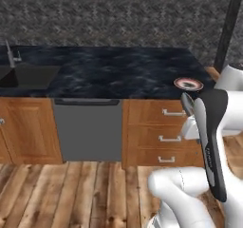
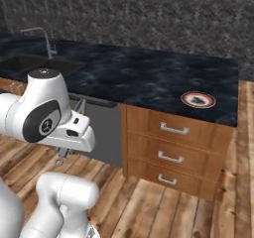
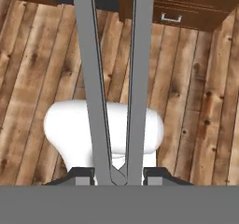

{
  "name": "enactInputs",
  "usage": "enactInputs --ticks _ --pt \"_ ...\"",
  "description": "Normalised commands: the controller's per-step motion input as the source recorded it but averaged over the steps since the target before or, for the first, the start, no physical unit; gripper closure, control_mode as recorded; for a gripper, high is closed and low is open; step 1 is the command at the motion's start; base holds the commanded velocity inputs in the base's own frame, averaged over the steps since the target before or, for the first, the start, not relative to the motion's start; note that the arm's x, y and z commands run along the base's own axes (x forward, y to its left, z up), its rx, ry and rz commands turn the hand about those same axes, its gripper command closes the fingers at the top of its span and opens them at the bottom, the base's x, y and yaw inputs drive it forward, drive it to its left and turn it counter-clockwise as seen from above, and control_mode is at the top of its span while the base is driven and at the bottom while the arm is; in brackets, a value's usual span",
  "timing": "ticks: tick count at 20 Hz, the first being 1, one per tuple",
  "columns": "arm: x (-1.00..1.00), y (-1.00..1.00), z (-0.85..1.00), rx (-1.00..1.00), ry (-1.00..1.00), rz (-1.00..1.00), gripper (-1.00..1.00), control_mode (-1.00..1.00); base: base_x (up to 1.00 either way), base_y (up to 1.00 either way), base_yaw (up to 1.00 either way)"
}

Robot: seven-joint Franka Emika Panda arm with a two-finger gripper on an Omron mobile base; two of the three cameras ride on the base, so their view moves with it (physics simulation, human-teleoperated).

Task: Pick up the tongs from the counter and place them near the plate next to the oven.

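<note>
Hand view looks down my fingers (image 3: 119,175) at the wooden floor (image 3: 196,101), and they are clenched on the tongs (image 3: 114,87) near their joined end. The two grey arms run from between my fingertips up to the top edge, where the picture cuts them off, so I cannot see their free ends. Drawer fronts (image 3: 179,3) with silver handles cross the top of this view.

From the left base view my own arm covers most of the lower right; a short grey sliver of the tongs (image 1: 187,103) shows beside it in front of the drawers, below the table's (image 1: 118,70) edge. The plate (image 1: 188,83) sits near the right end of the table, partly crowded by my arm. The sink (image 1: 28,76) at the far left is cut off by the frame.

From the right base view the plate (image 2: 198,99) lies in full sight near the table's front right corner. The tongs (image 2: 80,107) are mostly hidden behind my wrist; one grey tip pokes up above it.
</note>
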Motion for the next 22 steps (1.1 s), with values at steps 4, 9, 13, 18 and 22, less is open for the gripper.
enactInputs --ticks 4,9,13,18,22 --pt "0.00 0.00 0.00 0.00 0.00 0.00 1.00 1.00 1.00 -0.72 -0.12" --pt "0.00 0.00 0.00 0.00 0.00 0.00 1.00 1.00 0.92 -0.48 -0.31" --pt "0.00 0.00 0.00 0.00 0.00 0.00 1.00 1.00 0.80 -0.67 -0.34" --pt "0.00 0.00 0.00 0.00 0.00 0.00 1.00 1.00 0.20 -0.98 -0.34" --pt "0.00 0.00 0.00 0.00 0.00 0.00 1.00 1.00 -0.10 -0.72 -0.12"
